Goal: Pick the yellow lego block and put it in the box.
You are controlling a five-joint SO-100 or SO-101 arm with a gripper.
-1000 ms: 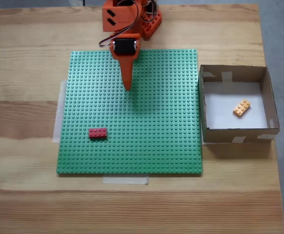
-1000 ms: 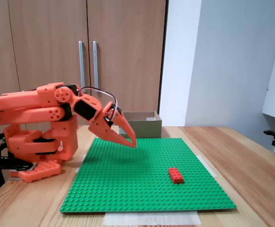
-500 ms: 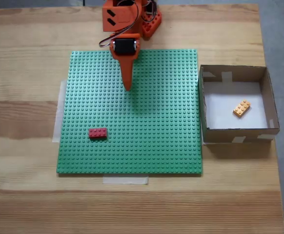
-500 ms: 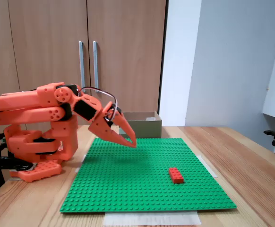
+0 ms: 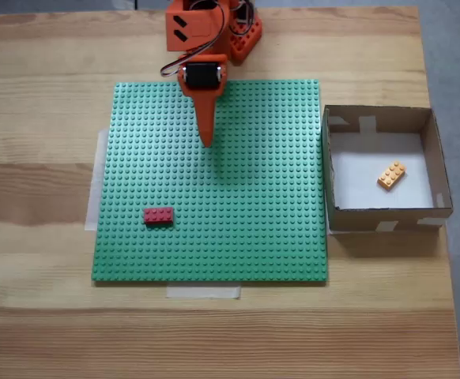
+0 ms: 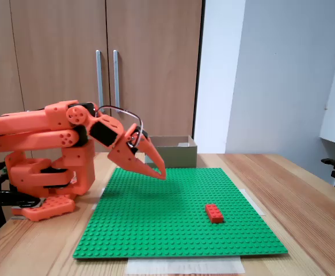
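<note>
The yellow lego block [image 5: 391, 174] lies tilted on the white bottom of the brown cardboard box [image 5: 329, 170], which stands right of the green baseplate in a fixed view from above. From the side, the box [image 6: 170, 150] shows behind the baseplate and the block is hidden inside it. My orange gripper [image 5: 207, 142] hangs shut over the upper middle of the baseplate, holding nothing, far left of the box. In the side view the gripper [image 6: 162, 173] points down just above the studs.
A red brick [image 5: 159, 215] [image 6: 214, 213] sits on the green baseplate [image 5: 254, 229] [image 6: 156, 230] near its lower left corner from above. The arm's orange base [image 6: 46, 172] stands at the table's back edge. Tape strips hold the baseplate to the wooden table.
</note>
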